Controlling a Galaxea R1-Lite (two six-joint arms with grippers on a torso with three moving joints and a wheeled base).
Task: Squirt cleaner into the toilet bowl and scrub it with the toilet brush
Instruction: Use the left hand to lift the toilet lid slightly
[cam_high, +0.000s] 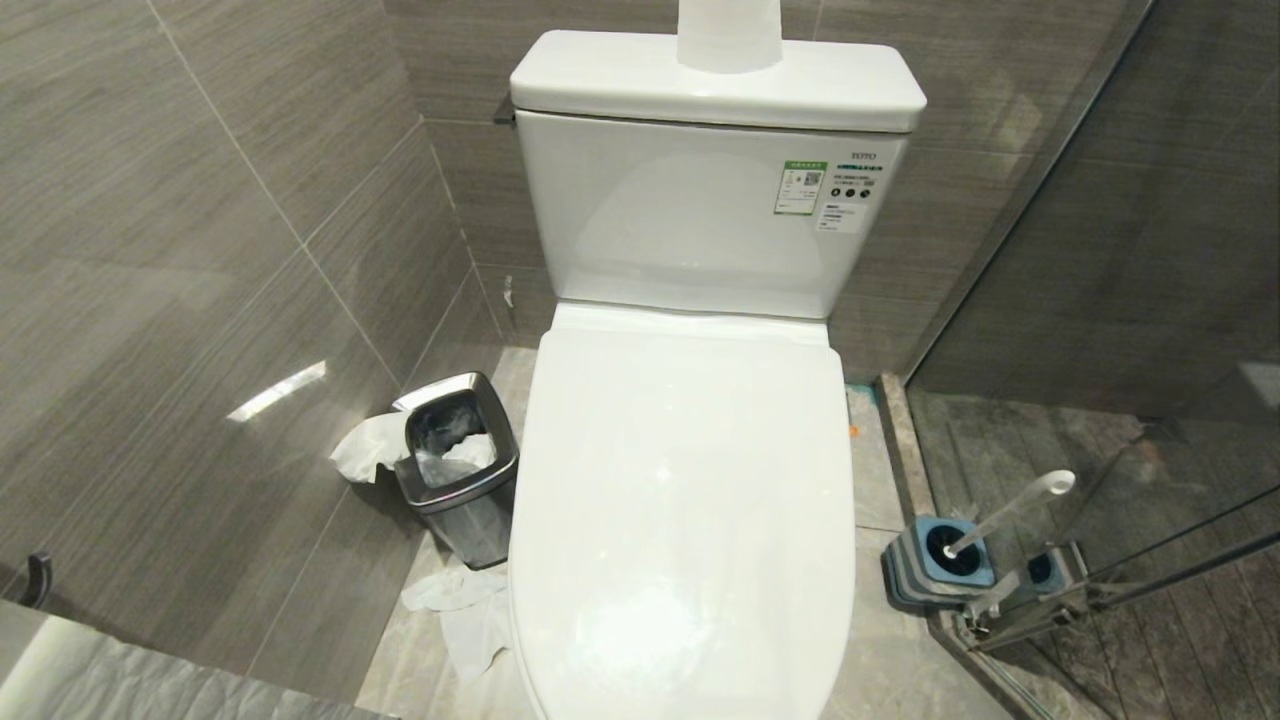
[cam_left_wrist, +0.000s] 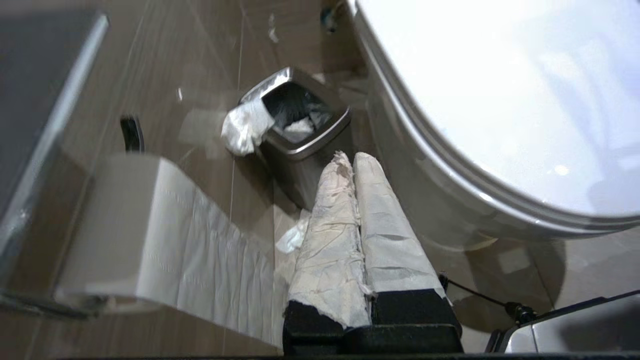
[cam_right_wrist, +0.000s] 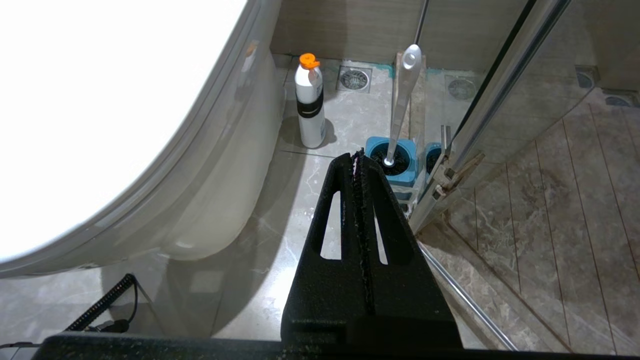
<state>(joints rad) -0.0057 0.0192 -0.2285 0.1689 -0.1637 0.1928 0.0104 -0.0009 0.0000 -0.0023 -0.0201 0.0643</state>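
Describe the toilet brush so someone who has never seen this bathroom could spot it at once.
Start at the white toilet with its lid shut, then look to the floor on the robot's right, by the glass shower door. There a squat blue-and-grey holder stands, and the toilet brush is the slim white handle leaning out of it, with a looped end. Its fainter twin beside it is only a reflection in the glass.

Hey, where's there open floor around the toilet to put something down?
Bare tile lies between the toilet bowl and the toilet brush, in front of the white bottle. The waste bin side is crowded with tissue.
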